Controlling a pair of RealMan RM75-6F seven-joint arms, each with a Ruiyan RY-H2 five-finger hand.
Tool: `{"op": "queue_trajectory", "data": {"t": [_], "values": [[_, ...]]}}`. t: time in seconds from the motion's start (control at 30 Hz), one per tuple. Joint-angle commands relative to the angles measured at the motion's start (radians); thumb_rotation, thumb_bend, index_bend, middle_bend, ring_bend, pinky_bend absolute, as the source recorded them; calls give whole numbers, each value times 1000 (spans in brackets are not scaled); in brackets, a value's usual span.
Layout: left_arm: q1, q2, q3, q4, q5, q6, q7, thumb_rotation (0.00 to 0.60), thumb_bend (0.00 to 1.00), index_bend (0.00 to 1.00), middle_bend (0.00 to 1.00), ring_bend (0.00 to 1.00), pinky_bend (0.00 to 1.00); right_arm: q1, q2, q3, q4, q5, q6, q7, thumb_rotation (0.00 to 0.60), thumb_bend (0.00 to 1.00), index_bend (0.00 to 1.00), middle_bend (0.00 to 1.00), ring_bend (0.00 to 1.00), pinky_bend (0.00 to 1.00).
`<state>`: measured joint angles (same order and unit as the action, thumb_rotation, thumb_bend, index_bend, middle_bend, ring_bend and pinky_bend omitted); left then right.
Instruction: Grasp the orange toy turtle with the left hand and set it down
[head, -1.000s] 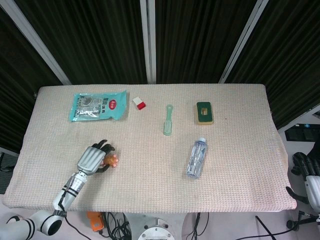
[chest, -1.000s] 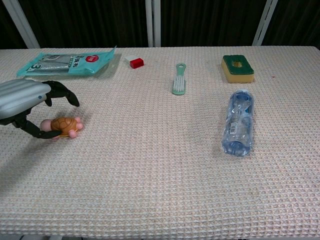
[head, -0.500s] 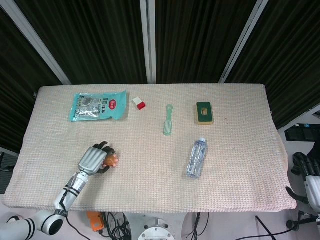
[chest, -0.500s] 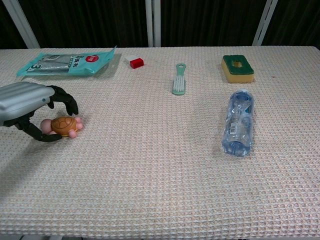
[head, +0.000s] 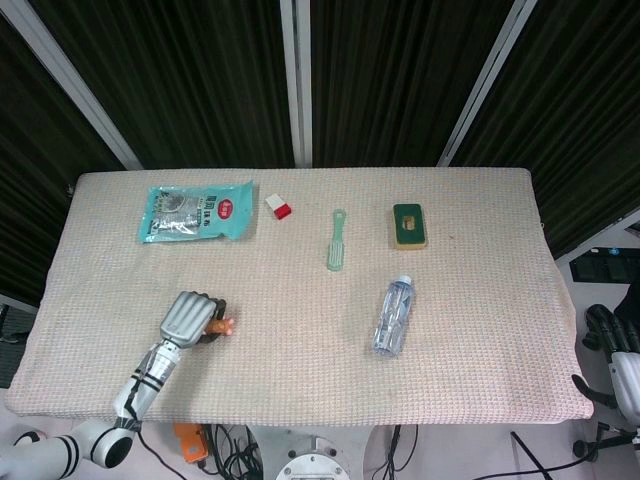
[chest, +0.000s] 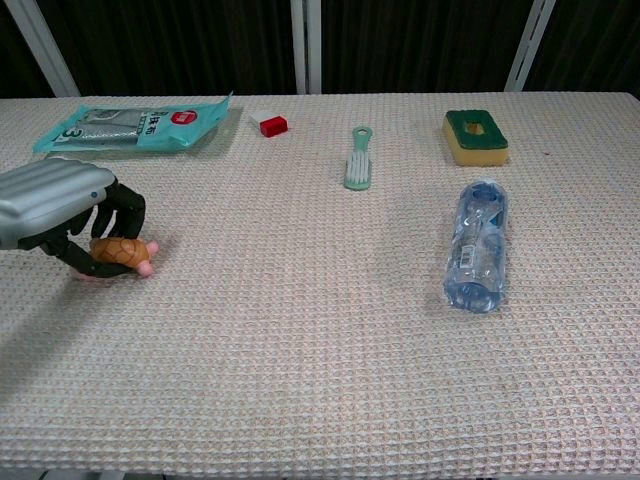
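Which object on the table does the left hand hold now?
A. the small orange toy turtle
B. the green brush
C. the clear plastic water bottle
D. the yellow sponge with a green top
A: the left hand has its dark fingers curled around the small orange toy turtle on the cloth; the other objects lie apart, untouched.

Both views are evenly and brightly lit from above, with no harsh hotspots on the cloth (chest: 320, 330). Shadows are soft and short: a faint grey patch lies left of the bottle (chest: 476, 245) in the chest view, and a wider dim smear spreads below the left hand (chest: 55, 205) toward the frame's lower left corner. The hand's silver back catches a mild sheen. The dark curtains (head: 200, 70) behind swallow detail in the head view. Focus is sharp across the weave in both views; the head view shows slight bowing of the table's edges.
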<state>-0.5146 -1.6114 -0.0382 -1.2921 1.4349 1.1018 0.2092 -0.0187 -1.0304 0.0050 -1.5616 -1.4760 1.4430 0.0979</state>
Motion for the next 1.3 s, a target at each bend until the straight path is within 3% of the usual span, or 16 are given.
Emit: {"op": "queue_trajectory", "data": {"t": [0.03, 0.2, 0.27, 0.4, 0.5, 0.6, 0.8, 1.03, 1.3], "values": [[-1, 0, -1, 0, -7, -7, 0, 600, 324, 826, 805, 617, 664, -1, 1, 1, -1, 0, 2, 0, 600, 140, 0, 6, 0, 0], [0, 3, -6, -11, -16, -10, -12, 600, 321, 834, 816, 626, 672, -1, 2, 1, -1, 0, 2, 1, 600, 140, 0, 6, 0, 0], [0, 12, -5, -21, -17, -15, -32, 600, 304, 791, 790, 593, 659, -1, 2, 1, -1, 0, 3, 2, 600, 140, 0, 6, 0, 0], [-4, 41, 8, -39, 8, -16, -45, 600, 185, 422, 481, 296, 487, -1, 3, 2, -1, 0, 3, 3, 600, 140, 0, 6, 0, 0], [-3, 59, 11, -59, 11, -15, -37, 600, 171, 305, 289, 130, 343, -1, 4, 2, -3, -1, 4, 2, 600, 140, 0, 6, 0, 0], [-4, 80, 17, -89, 3, -28, -15, 600, 171, 287, 249, 105, 308, -2, 4, 1, -4, -3, 6, 1, 600, 140, 0, 6, 0, 0], [-6, 108, 15, -149, -41, -58, 43, 600, 179, 321, 278, 117, 333, -1, 3, 0, -7, -6, 6, -4, 600, 139, 0, 7, 0, 0], [-1, 84, -1, -129, -21, -12, 23, 600, 258, 428, 371, 224, 416, 0, 2, 0, -7, -1, 0, -7, 600, 140, 0, 7, 0, 0], [-12, 61, 8, -85, -11, -35, -7, 600, 263, 451, 393, 250, 437, 2, -3, 1, -4, 8, -7, -10, 600, 140, 0, 7, 0, 0]]}}
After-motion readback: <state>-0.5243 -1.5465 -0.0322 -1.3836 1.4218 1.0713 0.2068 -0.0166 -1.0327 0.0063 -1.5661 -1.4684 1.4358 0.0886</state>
